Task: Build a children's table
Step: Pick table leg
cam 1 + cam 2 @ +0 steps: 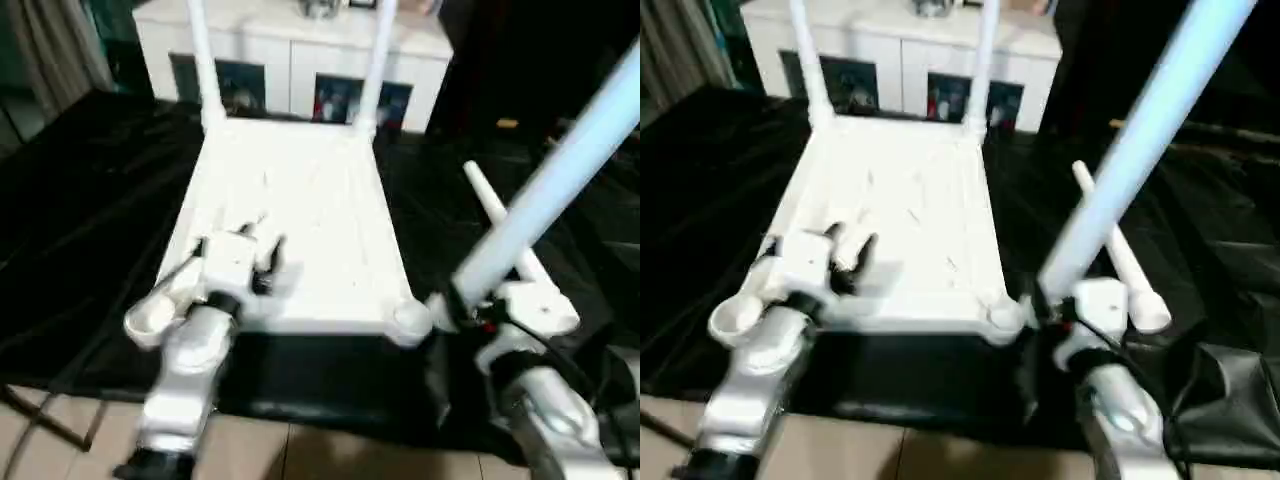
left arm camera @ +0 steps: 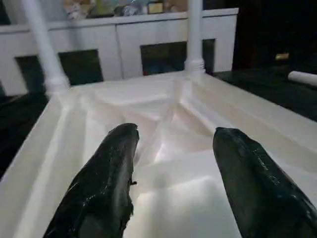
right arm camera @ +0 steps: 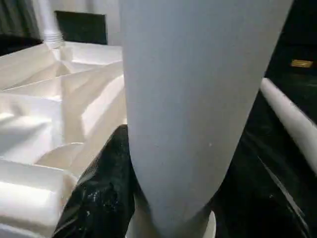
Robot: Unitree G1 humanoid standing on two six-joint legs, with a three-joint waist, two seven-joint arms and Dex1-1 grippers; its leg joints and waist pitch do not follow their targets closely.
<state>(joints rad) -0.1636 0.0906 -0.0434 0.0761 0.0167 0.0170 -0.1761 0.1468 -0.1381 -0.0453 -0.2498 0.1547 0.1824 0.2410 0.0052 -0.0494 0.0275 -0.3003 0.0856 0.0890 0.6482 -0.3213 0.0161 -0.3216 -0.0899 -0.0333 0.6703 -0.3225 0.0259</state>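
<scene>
The children's table top point(image 1: 300, 200) lies upside down on the black cloth, ribs facing up. Two white legs point(image 1: 203, 70) point(image 1: 375, 70) stand in its far corner sockets. My left gripper point(image 2: 176, 134) hangs open over the ribbed underside near the front left, with nothing between its fingers point(image 1: 268, 262). My right gripper point(image 1: 455, 305) is shut on a third white leg point(image 1: 560, 170), which tilts up and to the right. That leg's lower end is just beside the near right corner socket point(image 1: 410, 318). The near left socket point(image 1: 148, 320) is bare.
A loose white leg point(image 1: 500, 220) lies on the black-covered work table point(image 1: 80, 200) right of the top. A white cabinet point(image 1: 290, 50) with glass doors stands behind. The work table's front edge and the floor point(image 1: 300, 450) are close below the top.
</scene>
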